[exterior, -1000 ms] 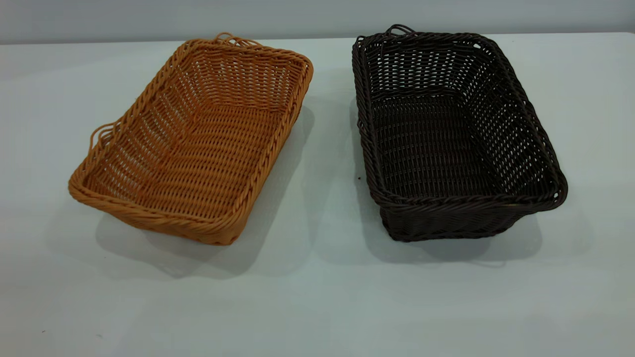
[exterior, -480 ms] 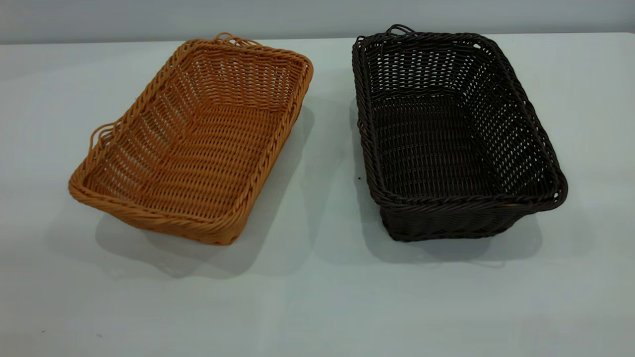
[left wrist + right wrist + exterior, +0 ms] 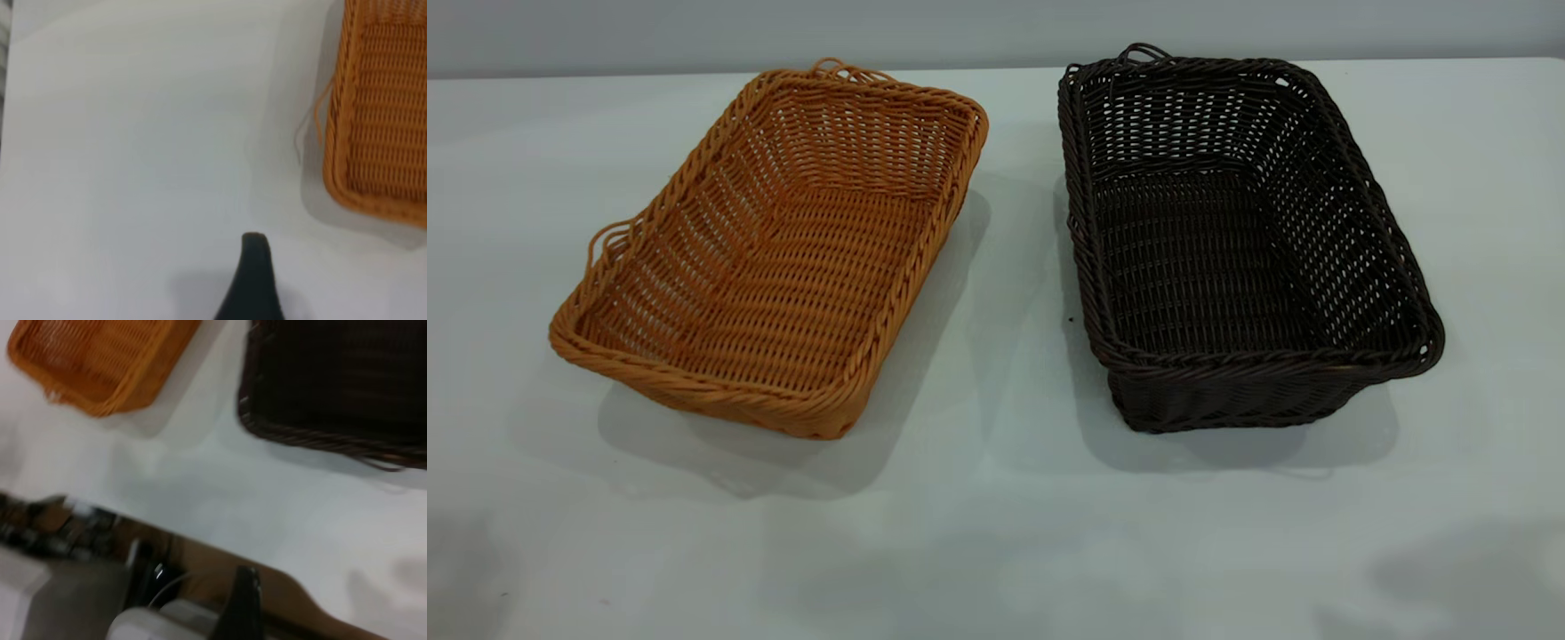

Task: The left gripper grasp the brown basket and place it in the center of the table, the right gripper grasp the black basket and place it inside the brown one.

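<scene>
The brown basket (image 3: 769,249) stands on the white table (image 3: 996,498) at the left, turned at an angle. The black basket (image 3: 1240,240) stands to its right, apart from it. Neither gripper shows in the exterior view. In the left wrist view one black finger (image 3: 253,273) of my left gripper (image 3: 327,280) hangs over bare table, well short of the brown basket's corner (image 3: 380,120). In the right wrist view one finger (image 3: 245,603) of my right gripper (image 3: 300,607) is over the table's edge, far from the black basket (image 3: 340,380). Both grippers look open and empty.
The table's wooden edge (image 3: 280,587) and cluttered floor (image 3: 60,527) beyond it show in the right wrist view. Bare white table surrounds both baskets, with a gap (image 3: 1018,267) between them. The grey wall (image 3: 996,31) runs behind the table.
The baskets have not moved. Faint shadows have appeared on the table's near edge at the left and right in the exterior view.
</scene>
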Robot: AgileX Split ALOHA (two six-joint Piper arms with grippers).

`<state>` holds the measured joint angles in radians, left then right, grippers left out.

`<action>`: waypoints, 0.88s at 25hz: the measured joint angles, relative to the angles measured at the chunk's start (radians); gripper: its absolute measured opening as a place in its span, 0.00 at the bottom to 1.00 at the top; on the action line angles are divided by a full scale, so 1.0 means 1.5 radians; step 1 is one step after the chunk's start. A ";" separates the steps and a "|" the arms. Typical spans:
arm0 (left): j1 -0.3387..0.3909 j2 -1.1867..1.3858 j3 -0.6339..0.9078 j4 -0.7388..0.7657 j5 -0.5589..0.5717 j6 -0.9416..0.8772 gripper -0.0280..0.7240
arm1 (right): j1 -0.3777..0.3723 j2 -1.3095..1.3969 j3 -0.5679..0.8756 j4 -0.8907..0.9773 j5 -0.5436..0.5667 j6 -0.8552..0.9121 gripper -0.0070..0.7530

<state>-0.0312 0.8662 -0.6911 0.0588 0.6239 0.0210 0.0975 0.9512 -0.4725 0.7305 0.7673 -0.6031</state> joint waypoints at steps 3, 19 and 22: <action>0.000 0.093 -0.031 0.000 -0.042 0.001 0.82 | 0.067 0.110 -0.001 0.069 -0.066 -0.046 0.81; 0.000 0.265 -0.092 -0.031 -0.124 0.018 0.82 | 0.261 0.614 -0.094 0.606 -0.162 0.125 0.79; 0.000 0.265 -0.092 -0.039 -0.125 0.018 0.82 | 0.261 0.649 -0.109 0.682 -0.178 0.128 0.79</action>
<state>-0.0312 1.2644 -0.8286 0.0000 0.4369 0.0482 0.4885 1.9249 -0.6365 1.7537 0.5001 -0.4105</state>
